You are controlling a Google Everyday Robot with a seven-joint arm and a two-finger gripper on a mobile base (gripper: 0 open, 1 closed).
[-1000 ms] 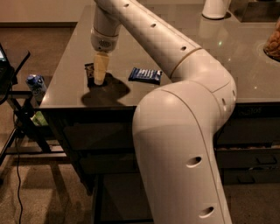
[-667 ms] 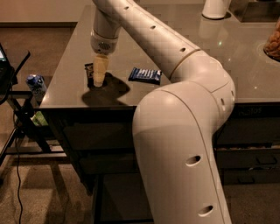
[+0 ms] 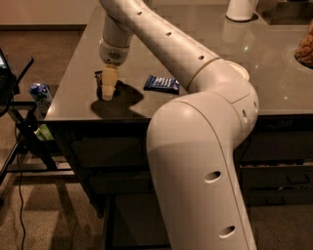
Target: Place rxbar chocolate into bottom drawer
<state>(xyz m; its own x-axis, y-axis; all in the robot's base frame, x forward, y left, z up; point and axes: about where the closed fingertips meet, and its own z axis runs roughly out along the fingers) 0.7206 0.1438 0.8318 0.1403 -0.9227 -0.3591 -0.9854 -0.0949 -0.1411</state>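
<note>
The rxbar chocolate is a small dark bar near the front left corner of the grey counter. My gripper points down at a slant and touches the counter right beside the bar, against its right side. The bar is partly hidden behind the gripper. The bottom drawer lies low under the counter and is mostly hidden by my arm's big white link.
A blue-wrapped bar lies on the counter right of the gripper. A can sits on a black stand left of the counter. A white base and a snack bowl stand at the back right. Upper drawers show at the right.
</note>
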